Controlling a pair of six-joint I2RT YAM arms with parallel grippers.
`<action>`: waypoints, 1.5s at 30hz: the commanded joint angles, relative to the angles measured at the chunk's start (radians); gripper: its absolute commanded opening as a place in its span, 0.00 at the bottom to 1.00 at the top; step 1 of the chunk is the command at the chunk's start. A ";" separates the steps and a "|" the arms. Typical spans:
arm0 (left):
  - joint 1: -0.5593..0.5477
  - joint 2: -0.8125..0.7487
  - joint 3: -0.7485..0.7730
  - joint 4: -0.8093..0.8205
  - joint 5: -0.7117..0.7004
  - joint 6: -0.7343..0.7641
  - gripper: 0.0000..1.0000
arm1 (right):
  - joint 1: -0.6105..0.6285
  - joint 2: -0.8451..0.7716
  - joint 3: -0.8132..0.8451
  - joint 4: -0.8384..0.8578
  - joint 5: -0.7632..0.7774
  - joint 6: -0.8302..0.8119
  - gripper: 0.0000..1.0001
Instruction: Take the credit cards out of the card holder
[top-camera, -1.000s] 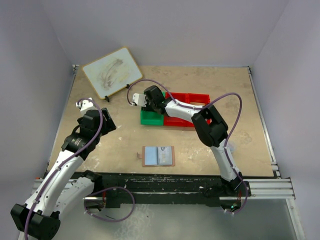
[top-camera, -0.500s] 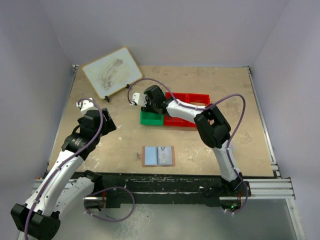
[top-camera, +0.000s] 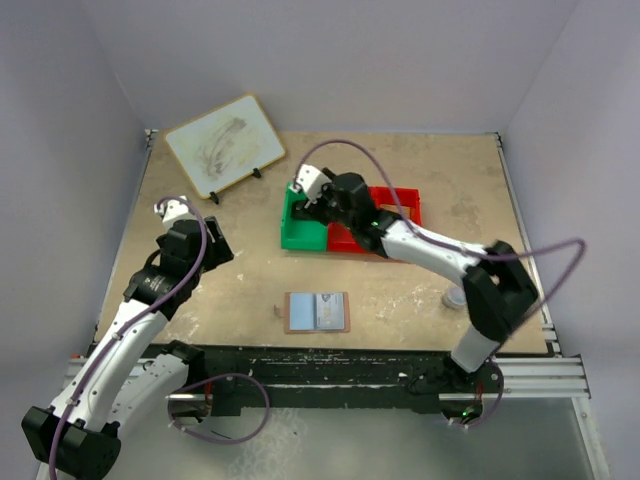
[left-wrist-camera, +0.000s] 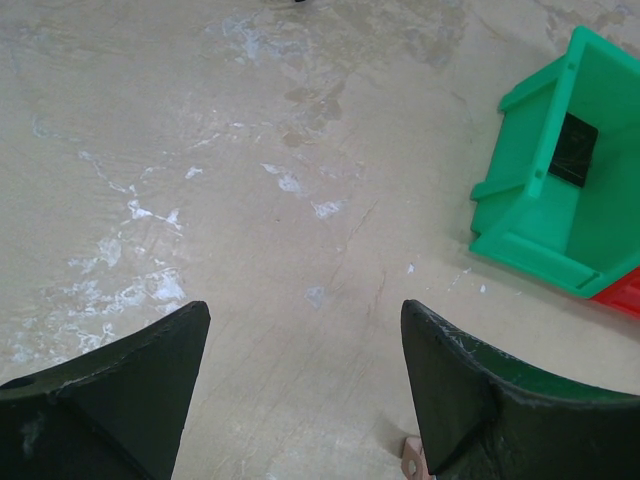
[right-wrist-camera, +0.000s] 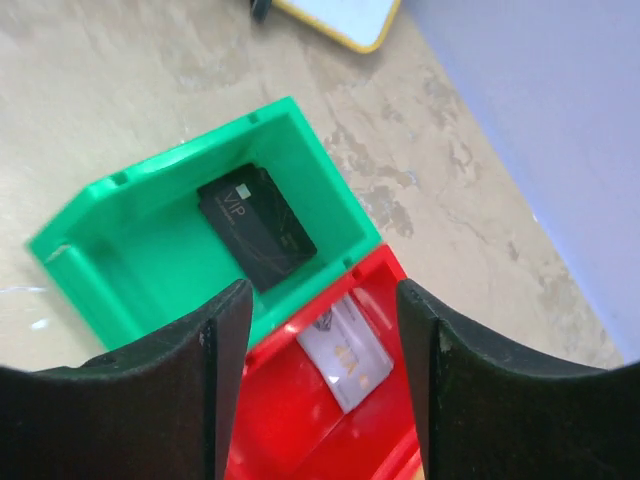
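- Parks left jaws (left-wrist-camera: 305, 310) spread wide and empty over bare table (left-wrist-camera: 200, 150), probably to stay clear of the work.
- Leaves the card holder (top-camera: 317, 312) flat and open near the front edge, between the two arms, blue-grey panels up so the slots can be reached; maybe one pale card inside, too small to tell.
- Shows a black card (right-wrist-camera: 257, 227) lying in the green bin (right-wrist-camera: 140, 250), likely a drop spot.
- Hangs right jaws (right-wrist-camera: 322, 295) above both bins, parted with nothing between them, which fits a release.
- Shows a white card (right-wrist-camera: 347, 352) in the red bin (right-wrist-camera: 290, 410), just beside the green one.
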 joint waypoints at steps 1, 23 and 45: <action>0.005 -0.010 -0.008 0.068 0.068 0.040 0.75 | -0.004 -0.336 -0.251 0.299 0.039 0.395 0.69; -0.238 0.334 -0.036 0.387 0.414 -0.006 0.77 | 0.185 -0.822 -1.034 0.326 -0.370 1.552 0.87; -0.423 0.577 -0.080 0.530 0.337 0.019 0.70 | 0.287 -0.495 -1.051 0.506 -0.308 1.650 0.75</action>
